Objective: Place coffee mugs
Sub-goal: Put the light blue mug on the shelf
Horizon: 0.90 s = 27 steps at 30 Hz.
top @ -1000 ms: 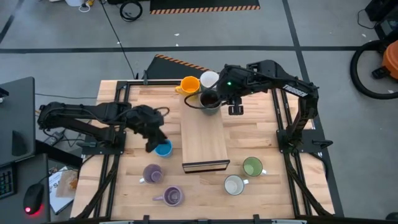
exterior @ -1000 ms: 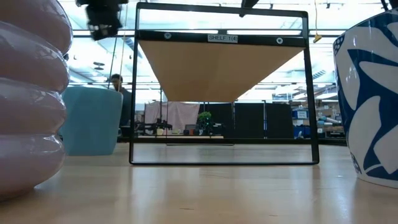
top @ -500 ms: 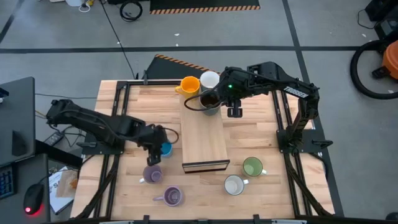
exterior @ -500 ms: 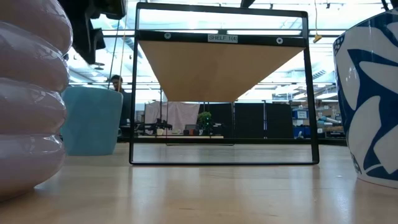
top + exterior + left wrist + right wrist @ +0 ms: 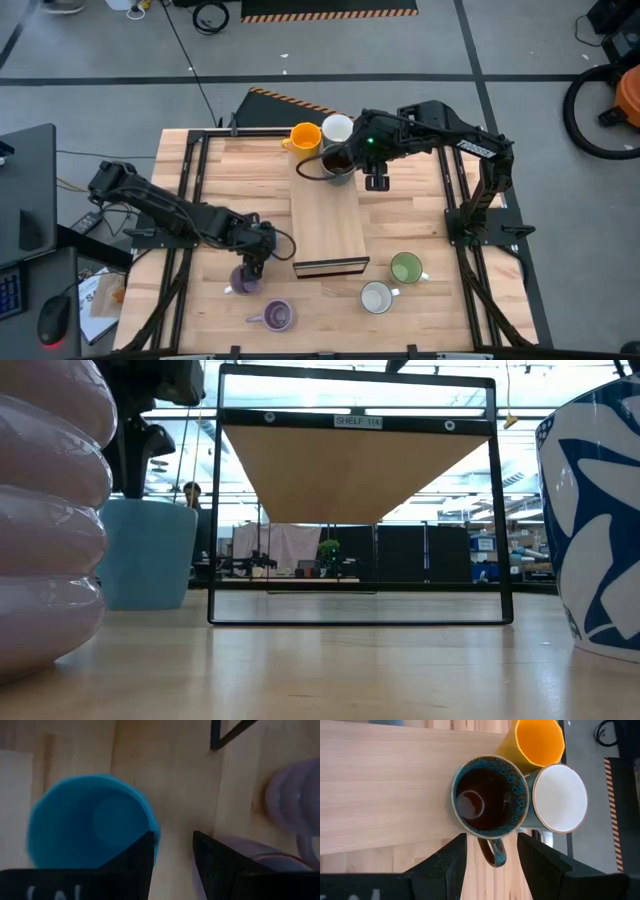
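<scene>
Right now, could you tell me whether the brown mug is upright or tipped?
Upright: the right wrist view looks straight down into the brown mug, its round rim facing up.

One label can be read: a small white strip (image 5: 358,421) fixed at the middle of the thick crossbar below the top bar of the black shelf frame (image 5: 214,510), directly above the wooden board (image 5: 355,470) in the low view. It reads "SHELF" followed by characters that look like "1(4)", though those last ones are unclear.

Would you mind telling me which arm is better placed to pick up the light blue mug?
Left, probably: its gripper hangs right over the light blue mug, fingers open at its rim. The right gripper is across the table by the dark brown mug.
</scene>
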Tool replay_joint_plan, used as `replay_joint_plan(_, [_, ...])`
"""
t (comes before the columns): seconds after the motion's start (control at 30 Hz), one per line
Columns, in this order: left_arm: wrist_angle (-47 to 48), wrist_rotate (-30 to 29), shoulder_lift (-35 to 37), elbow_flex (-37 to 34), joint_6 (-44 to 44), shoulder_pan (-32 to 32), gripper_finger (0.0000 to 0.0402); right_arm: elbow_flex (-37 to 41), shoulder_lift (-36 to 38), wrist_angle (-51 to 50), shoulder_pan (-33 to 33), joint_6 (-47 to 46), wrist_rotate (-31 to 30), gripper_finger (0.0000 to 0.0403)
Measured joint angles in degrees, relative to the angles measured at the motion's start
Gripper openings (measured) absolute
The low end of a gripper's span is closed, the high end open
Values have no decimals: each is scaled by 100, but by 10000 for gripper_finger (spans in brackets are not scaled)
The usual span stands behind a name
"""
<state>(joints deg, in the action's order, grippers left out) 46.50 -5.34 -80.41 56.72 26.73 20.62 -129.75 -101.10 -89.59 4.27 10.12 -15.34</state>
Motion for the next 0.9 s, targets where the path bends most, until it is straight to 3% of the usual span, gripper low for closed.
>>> replay_joint_plan(0.4, [-601, 50, -27, -666, -28, -259, 135, 0, 0, 38, -142, -10, -1, 181])
replay_joint_plan(0.73, [-591, -24, -21, -661, -514, -340, 30, 0, 0, 36, -146, -12, -5, 181])
replay_joint_plan(0.9, [246, 28, 7, -432, -681, -622, 29, 0, 0, 40, -144, -12, -5, 181])
